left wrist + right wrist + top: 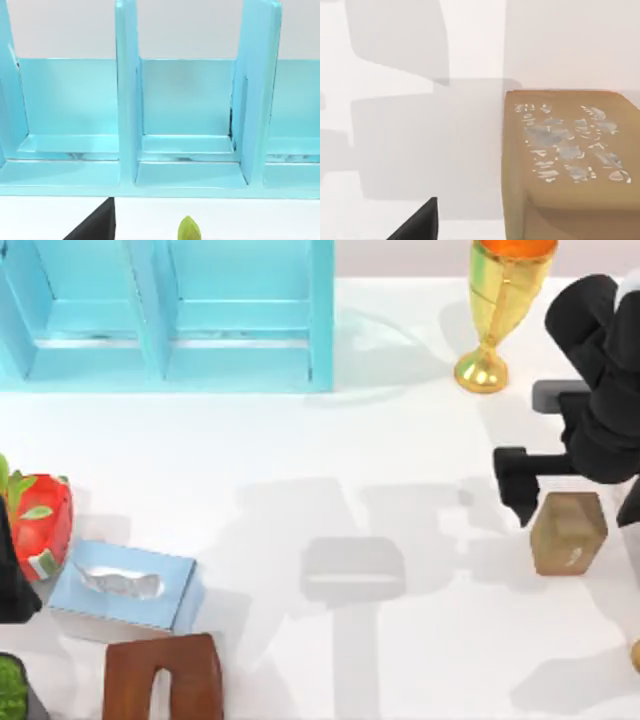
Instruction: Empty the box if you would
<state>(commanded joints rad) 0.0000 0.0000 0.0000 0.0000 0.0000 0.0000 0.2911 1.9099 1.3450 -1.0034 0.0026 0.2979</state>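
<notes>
My right gripper [528, 483] is positioned at the table's right side, directly above and just beside the tan, faceted box with a pale marking on its top [569, 532]; I cannot tell whether its fingers are apart or together. In the right wrist view that tan box [570, 160] sits close below on the white tabletop [420, 125], standing free and not clamped. A gold goblet with an orange interior [498, 310] stands farther back on the right. My left arm is parked at the table's left edge, near a red strawberry-shaped object with green leaves [40, 520], a light-blue tissue box [125, 585] and a brown wooden block [165, 680]. A light-blue compartmented shelf [170, 310] occupies the rear left; the left wrist view faces its dividers [127, 100]
</notes>
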